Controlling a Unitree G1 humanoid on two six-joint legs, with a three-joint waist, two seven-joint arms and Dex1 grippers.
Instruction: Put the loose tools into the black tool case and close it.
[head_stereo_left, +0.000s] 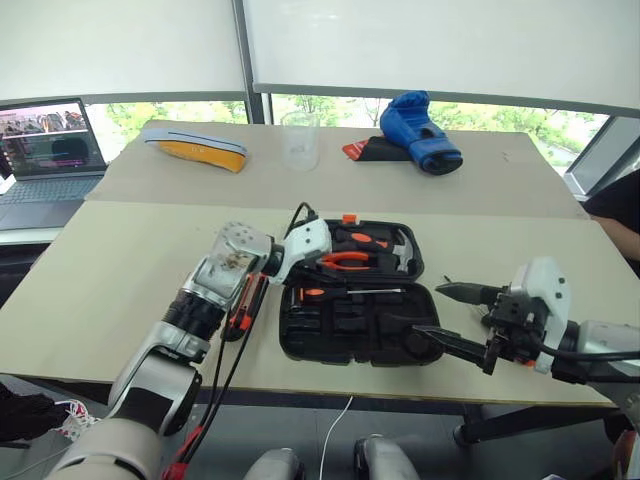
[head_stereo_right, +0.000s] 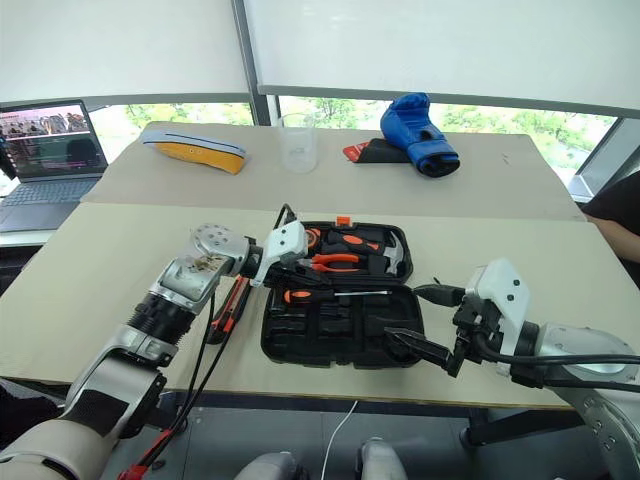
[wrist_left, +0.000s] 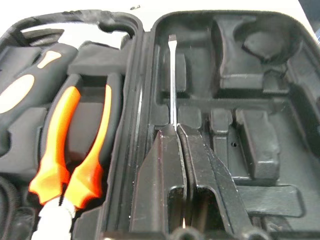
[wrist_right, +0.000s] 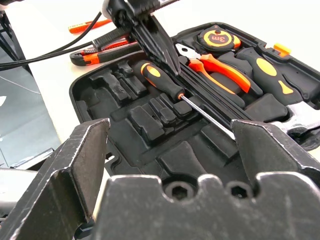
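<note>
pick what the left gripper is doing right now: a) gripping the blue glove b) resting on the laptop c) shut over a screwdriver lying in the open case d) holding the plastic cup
c: the left gripper is shut over the handle of the screwdriver lying in the open black tool case.

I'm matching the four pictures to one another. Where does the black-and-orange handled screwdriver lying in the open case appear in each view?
Left eye: black-and-orange handled screwdriver at the case's middle, beside the hinge.
Right eye: same place.
Left wrist: its shaft runs on past the shut left gripper.
Right wrist: it lies slantwise mid-picture.
Shared landmark: orange-handled pliers in the black moulded tool case.
</note>
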